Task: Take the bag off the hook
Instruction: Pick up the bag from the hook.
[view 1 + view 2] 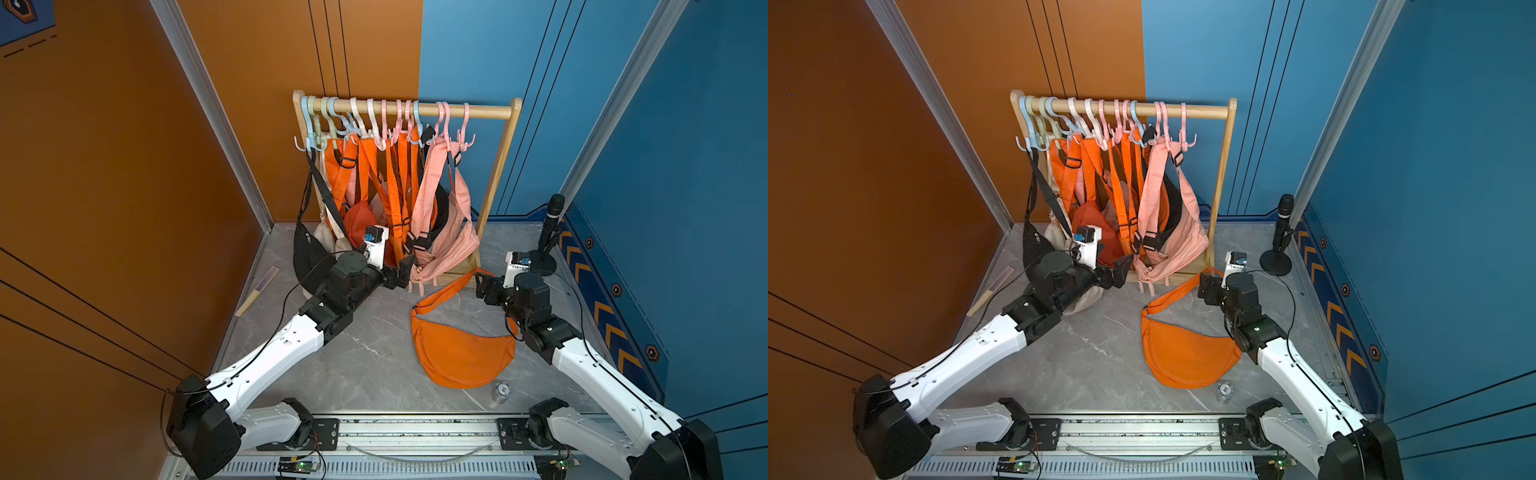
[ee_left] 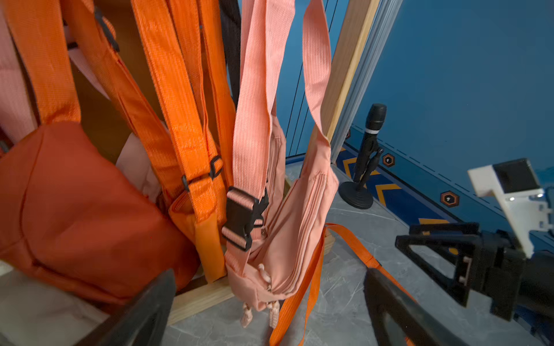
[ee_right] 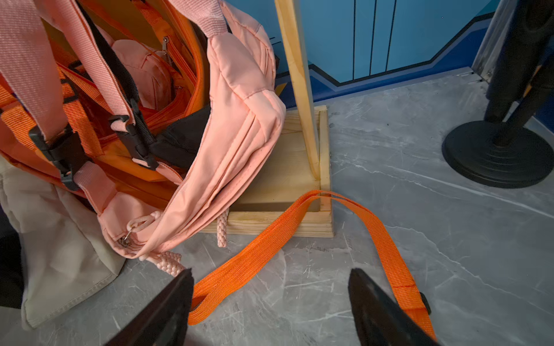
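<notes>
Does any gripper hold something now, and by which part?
Nothing is held. The left gripper is open near the pink bag; the right gripper is open above the strap of the orange bag on the floor.

The orange crescent bag (image 1: 461,353) lies flat on the grey counter (image 1: 374,357) — its strap (image 3: 254,254) looped out to the wooden rack base (image 3: 281,176). The endmost pink hook (image 1: 466,124) hangs well apart.

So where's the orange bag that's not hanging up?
In both top views the orange bag lies on the table, in front of the rack, beside the right arm; its strap reaches the rack's foot.
</notes>
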### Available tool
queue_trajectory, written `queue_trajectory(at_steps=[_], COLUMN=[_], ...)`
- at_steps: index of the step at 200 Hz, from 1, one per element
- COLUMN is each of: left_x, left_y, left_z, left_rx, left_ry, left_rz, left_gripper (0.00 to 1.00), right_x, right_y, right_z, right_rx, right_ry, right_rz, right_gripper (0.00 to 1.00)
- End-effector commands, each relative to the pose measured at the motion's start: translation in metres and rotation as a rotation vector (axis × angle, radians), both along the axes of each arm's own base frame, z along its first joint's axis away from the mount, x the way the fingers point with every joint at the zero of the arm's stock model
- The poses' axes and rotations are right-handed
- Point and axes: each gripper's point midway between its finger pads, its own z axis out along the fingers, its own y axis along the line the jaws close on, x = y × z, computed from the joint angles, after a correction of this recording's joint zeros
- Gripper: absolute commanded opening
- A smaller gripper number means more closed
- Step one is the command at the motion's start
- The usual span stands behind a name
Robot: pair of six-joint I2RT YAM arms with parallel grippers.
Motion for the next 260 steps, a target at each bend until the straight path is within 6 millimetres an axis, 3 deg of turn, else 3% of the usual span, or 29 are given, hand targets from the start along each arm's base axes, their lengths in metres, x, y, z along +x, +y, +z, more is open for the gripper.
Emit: queue_trajectory(at_steps=[1, 76, 150, 157, 207, 220, 225, 260], left_x=[0.001, 0.064, 0.12, 0.125, 0.154, 0.159, 0.161, 0.164], left_y=[-0.023, -0.037, -0.04, -0.041, -0.054, -0.058, -0.059, -0.066], left_z=[0.012, 0.039, 0.051, 0.042, 0.036, 0.036, 0.037, 0.042], left_rx=[0.024, 0.07, 0.069, 0.081, 0.067, 0.057, 0.052, 0.04], left_ry=[0.025, 0.046, 0.042, 0.073, 0.099, 0.101, 0.1, 0.088], left_rz=[-0.147, -0.148, -0.117, -0.118, -0.138, -0.144, -0.148, -0.163], left_gripper=[0.99, 0.98, 0.92, 0.91, 0.9, 0.87, 0.81, 0.61], right_x=[-0.006, -0.012, -0.02, -0.019, -0.014, -0.013, -0.013, -0.013], right_y=[0.01, 0.033, 0.053, 0.055, 0.066, 0.07, 0.071, 0.072], right_z=[-0.001, 0.003, 0.029, 0.03, 0.03, 0.031, 0.032, 0.034], right_rx=[-0.001, 0.027, 0.036, 0.035, 0.046, 0.045, 0.044, 0.037], right_ry=[-0.008, -0.036, -0.11, -0.114, -0.115, -0.116, -0.119, -0.127], right_rz=[0.049, 0.13, 0.195, 0.198, 0.226, 0.238, 0.241, 0.244], right_gripper=[0.83, 0.83, 0.83, 0.83, 0.83, 0.84, 0.84, 0.84])
